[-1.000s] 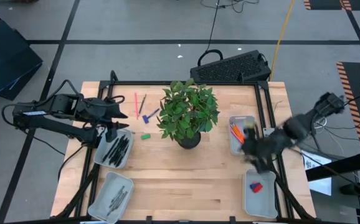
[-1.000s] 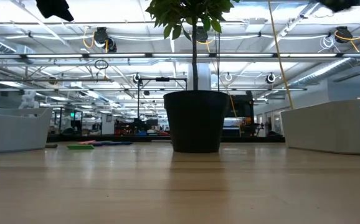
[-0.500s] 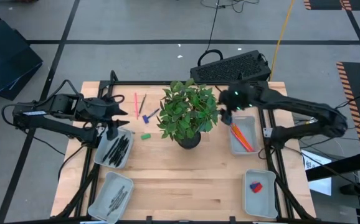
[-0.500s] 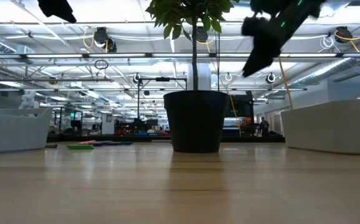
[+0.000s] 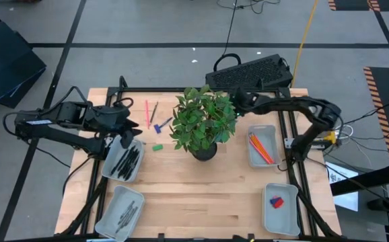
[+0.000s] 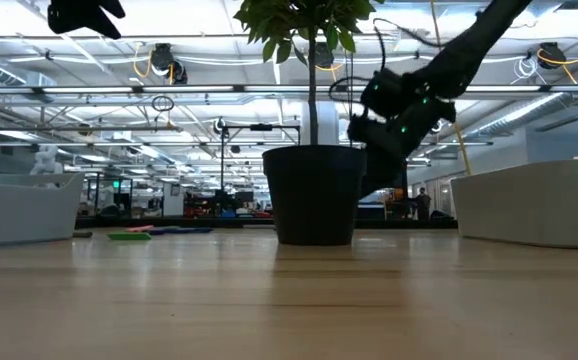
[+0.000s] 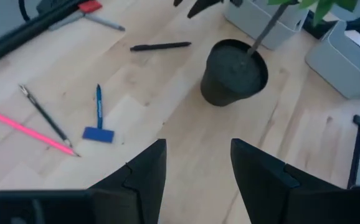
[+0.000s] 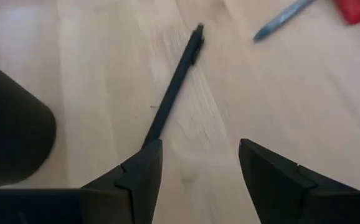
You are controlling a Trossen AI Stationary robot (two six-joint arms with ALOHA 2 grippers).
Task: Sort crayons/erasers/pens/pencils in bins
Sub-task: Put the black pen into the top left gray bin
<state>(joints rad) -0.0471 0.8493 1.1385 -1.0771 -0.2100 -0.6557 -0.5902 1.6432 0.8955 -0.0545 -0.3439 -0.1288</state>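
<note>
Black pen (image 8: 172, 90) is lying flat on the wooden surface (image 5: 201, 188) behind the plant pot (image 5: 204, 152), just ahead of the right claw (image 8: 198, 174). Right claw is hanging low over the surface with its fingers spread apart and nothing between them; the pen's near end is sitting just beside one fingertip. In the high view the right claw (image 5: 237, 101) is reaching in behind the plant's leaves at the far edge.

Left claw (image 7: 195, 171) is hovering over the left part of the surface, fingers parted, holding nothing. Past it are lying a pink pencil (image 7: 27, 129), a thin dark pencil (image 7: 44, 115), a blue eraser piece with a blue stick (image 7: 98, 118), and the same black pen (image 7: 160, 45) beyond the pot.

Bins: near-left bin (image 5: 120, 208) is holding grey sticks; the bin (image 5: 124, 161) next to the left claw is holding black pens; the right bin (image 5: 262, 146) is holding orange and red pencils; the near-right bin (image 5: 280, 204) is holding a red and a blue eraser. A green eraser (image 5: 157, 146) is lying loose left of the pot.
</note>
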